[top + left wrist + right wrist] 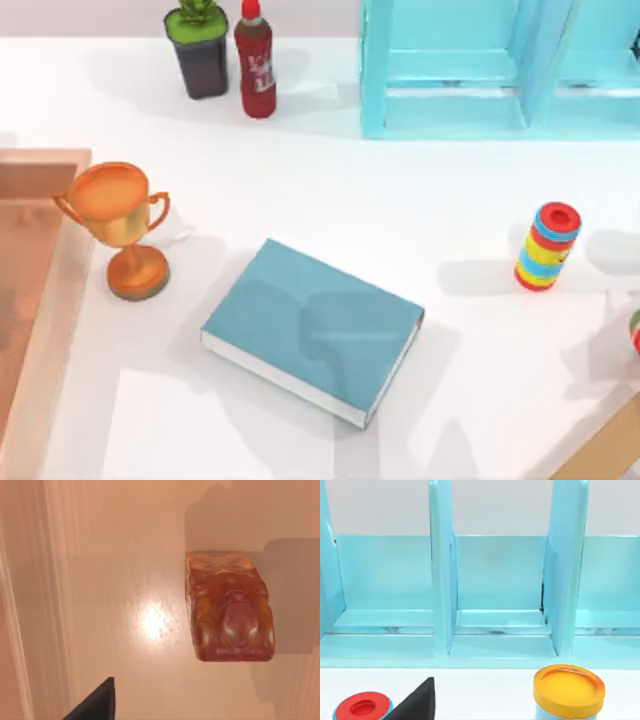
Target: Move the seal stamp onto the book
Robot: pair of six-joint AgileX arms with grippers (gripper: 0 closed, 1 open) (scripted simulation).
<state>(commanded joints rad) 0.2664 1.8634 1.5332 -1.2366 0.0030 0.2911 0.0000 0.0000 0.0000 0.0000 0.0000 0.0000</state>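
Note:
The seal stamp [227, 610], a small reddish-tan block, rests on the glossy floor of an orange-brown tray [115, 555] in the left wrist view. My left gripper [97, 702] hovers above that tray, a short way off to one side of the stamp and not touching it. The book [313, 330], thick with a teal-blue cover and white page edges, lies flat and at an angle in the middle of the table. The tray [30, 300] stands at the table's left edge. My right gripper [417, 702] hangs low over the table, facing the shelf unit.
A gold trophy [120, 225] stands between the tray and the book. At the back are a potted plant [200, 50], a red bottle [256, 60] and a light-blue shelf unit [450, 110]. A rainbow-striped cylinder [547, 247] stands at the right, and a yellow-lidded container [568, 687] sits nearby.

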